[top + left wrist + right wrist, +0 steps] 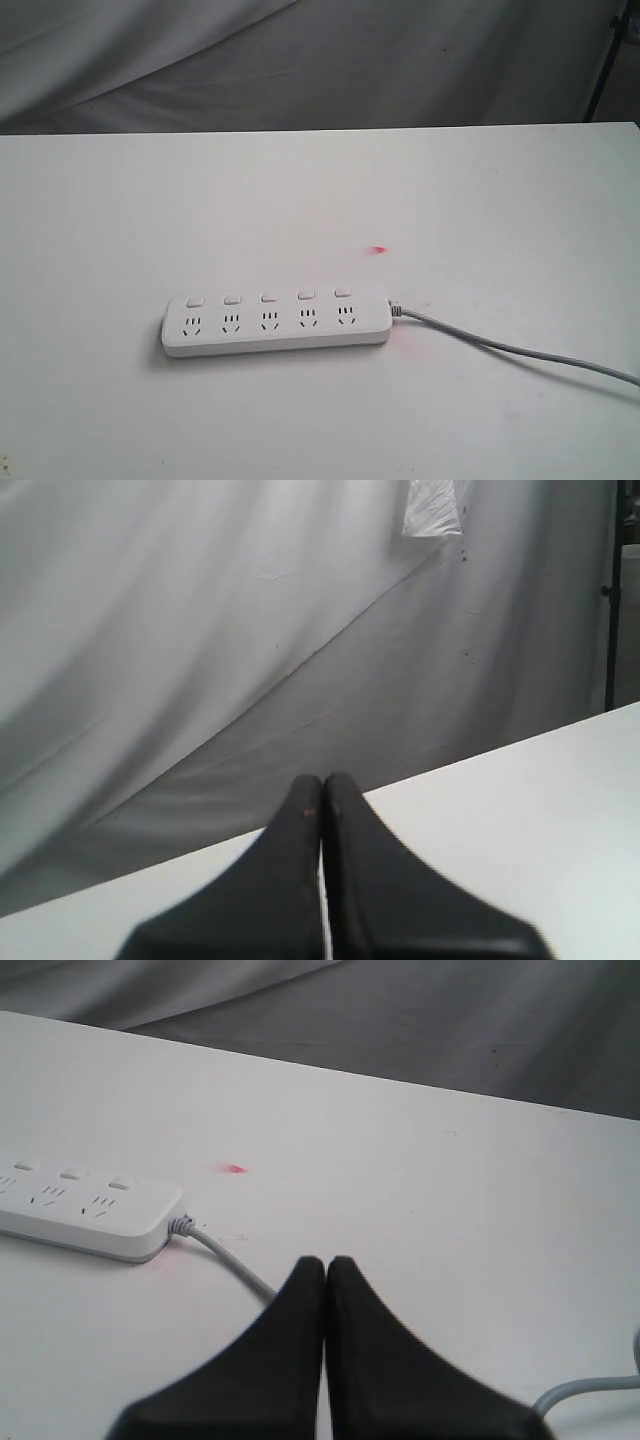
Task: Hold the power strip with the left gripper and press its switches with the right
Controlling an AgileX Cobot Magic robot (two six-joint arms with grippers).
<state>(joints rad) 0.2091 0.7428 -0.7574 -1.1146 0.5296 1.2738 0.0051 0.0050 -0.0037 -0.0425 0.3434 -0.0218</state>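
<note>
- exterior view: the power strip [276, 320] lies flat in the lower middle of the frame, switches [268, 297] facing up, probably for pressing; no arm is visible.
- left wrist view: the left gripper [322, 790] has its fingers pressed together, empty; strip not seen.
- right wrist view: the right gripper [325, 1265] is also pressed together and empty, near the cord [225, 1255].

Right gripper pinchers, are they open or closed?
Shut. In the right wrist view the right gripper has its two black fingers pressed together with nothing between them, apart from the power strip.
</note>
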